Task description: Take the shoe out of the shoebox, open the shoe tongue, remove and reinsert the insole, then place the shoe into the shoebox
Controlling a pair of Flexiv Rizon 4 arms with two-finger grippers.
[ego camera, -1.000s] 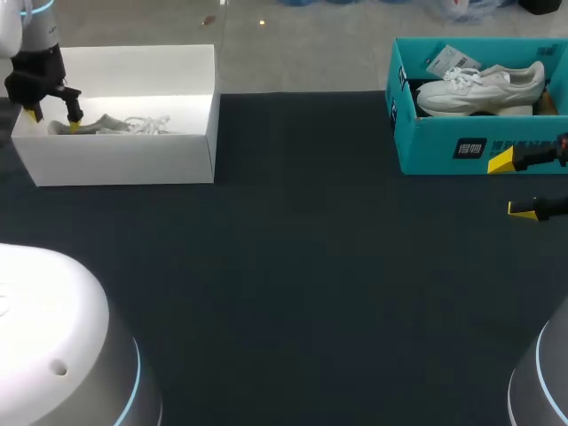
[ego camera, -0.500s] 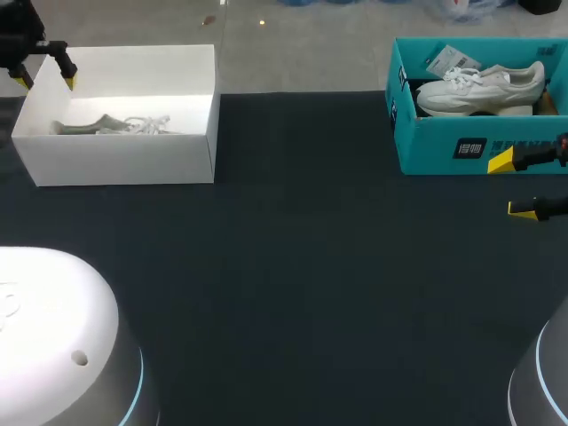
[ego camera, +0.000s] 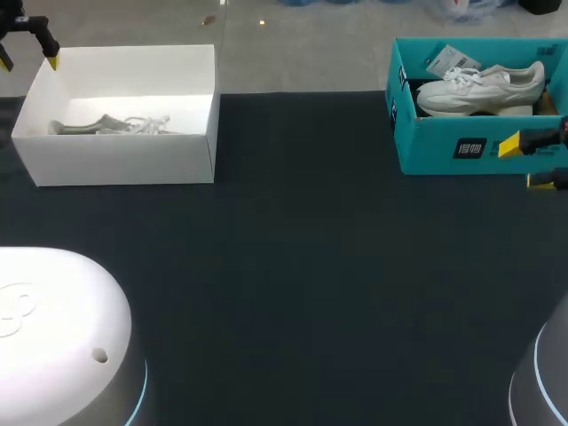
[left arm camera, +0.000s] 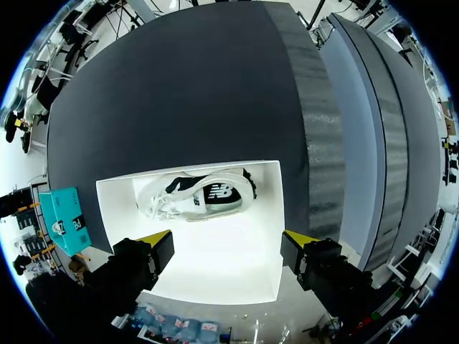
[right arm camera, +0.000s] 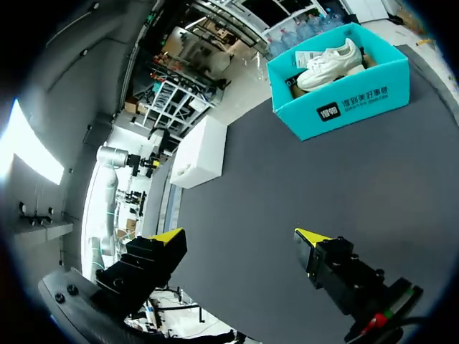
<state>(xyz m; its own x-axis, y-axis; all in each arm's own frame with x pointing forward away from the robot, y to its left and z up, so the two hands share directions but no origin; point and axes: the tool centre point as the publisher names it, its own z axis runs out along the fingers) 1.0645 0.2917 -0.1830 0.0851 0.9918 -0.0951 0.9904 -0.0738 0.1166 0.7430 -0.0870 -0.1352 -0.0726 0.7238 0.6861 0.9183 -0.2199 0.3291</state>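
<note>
At the table's left stands a white shoebox [ego camera: 124, 160] with a pale grey-white shoe [ego camera: 111, 124] lying inside. My left gripper [ego camera: 28, 55] hangs open above the box's far left corner, holding nothing. From the left wrist view the shoe [left arm camera: 197, 199] lies on its side in the white box [left arm camera: 265, 236], well ahead of the open left gripper [left arm camera: 229, 240]. A teal shoebox [ego camera: 444, 146] at the far right holds a white shoe [ego camera: 479, 87]. My right gripper [ego camera: 526, 164] is open and empty in front of the teal box's near wall.
The dark table mat [ego camera: 302, 284] spreads wide between the two boxes. In the right wrist view the teal box [right arm camera: 341, 100] and the white box [right arm camera: 203, 150] lie far ahead of the right gripper [right arm camera: 240, 236], with open mat between.
My left gripper has risen out of the white box, away from the shoe, and shifted to the far left. My right gripper has moved a little closer to the teal box.
</note>
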